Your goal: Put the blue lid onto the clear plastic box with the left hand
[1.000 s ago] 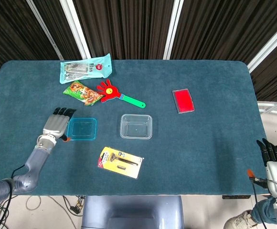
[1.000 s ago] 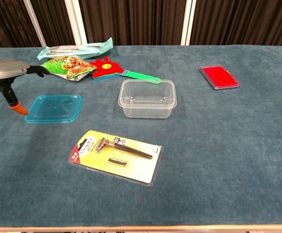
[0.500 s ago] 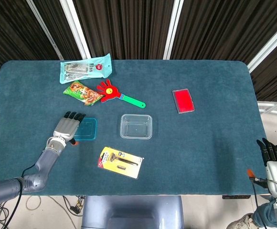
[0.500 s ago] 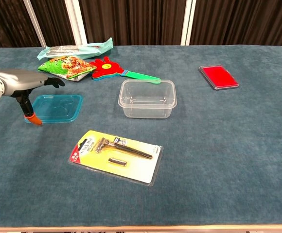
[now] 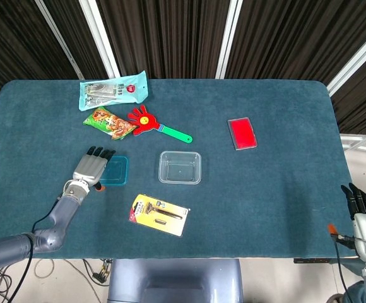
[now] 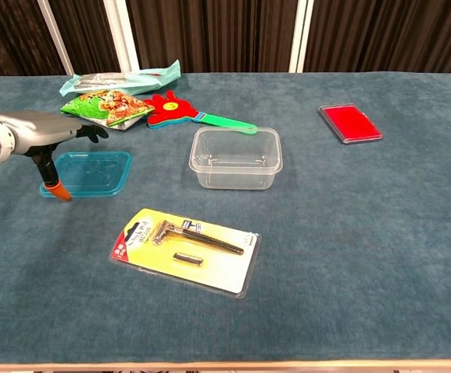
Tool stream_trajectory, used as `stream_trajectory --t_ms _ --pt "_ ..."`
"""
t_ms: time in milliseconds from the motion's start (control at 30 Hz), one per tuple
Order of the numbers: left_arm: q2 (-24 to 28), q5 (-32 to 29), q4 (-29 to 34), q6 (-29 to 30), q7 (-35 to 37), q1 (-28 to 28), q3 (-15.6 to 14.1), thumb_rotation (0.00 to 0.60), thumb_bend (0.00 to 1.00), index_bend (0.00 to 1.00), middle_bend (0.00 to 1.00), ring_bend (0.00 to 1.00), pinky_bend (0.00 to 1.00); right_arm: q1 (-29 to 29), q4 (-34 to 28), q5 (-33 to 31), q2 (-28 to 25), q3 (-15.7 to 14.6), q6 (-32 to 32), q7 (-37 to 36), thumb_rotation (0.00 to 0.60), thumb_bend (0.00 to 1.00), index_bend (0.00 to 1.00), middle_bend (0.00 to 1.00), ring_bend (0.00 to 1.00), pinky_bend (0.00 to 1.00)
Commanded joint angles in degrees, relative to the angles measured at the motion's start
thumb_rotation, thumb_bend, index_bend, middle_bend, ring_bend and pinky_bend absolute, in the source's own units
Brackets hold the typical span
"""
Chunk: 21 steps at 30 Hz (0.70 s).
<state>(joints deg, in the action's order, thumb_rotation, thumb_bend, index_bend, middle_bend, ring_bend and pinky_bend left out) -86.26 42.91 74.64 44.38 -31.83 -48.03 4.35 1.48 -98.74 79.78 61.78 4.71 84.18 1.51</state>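
Head view — left robot hand (image 5: 89, 169) flat, fingers extended, released, over blue lid (image 5: 115, 170) — palm down

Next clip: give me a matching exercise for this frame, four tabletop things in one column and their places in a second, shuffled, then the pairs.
Things
1. blue lid
2. clear plastic box
3. razor pack
4. red flat case

Places
A. in the front part of the table, nearest the robot
B. alone on the right part of the table
C. partly under the left hand
D. mid-table, just in front of the toy hand clapper

Pairs: 1-C, 2-D, 3-A, 4-B
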Motion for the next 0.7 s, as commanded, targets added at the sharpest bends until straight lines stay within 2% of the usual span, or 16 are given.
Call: stream_trajectory --t_ms 33,700 --pt "-0.1 -0.1 -0.3 -0.1 -0.1 -0.1 -0.3 0.6 0.05 0.0 0.09 0.0 0.0 0.0 0.1 0.1 0.0 0.0 0.1 0.0 0.6 0.34 0.0 0.01 0.0 0.0" --pt "-1.4 -0.5 -2.6 -1.4 0.9 -1.1 -0.8 0.6 0.06 0.0 0.13 0.0 0.0 0.0 -0.1 -0.1 0.0 0.0 -0.2 -0.1 0.6 0.34 0.0 0.01 0.0 0.0"
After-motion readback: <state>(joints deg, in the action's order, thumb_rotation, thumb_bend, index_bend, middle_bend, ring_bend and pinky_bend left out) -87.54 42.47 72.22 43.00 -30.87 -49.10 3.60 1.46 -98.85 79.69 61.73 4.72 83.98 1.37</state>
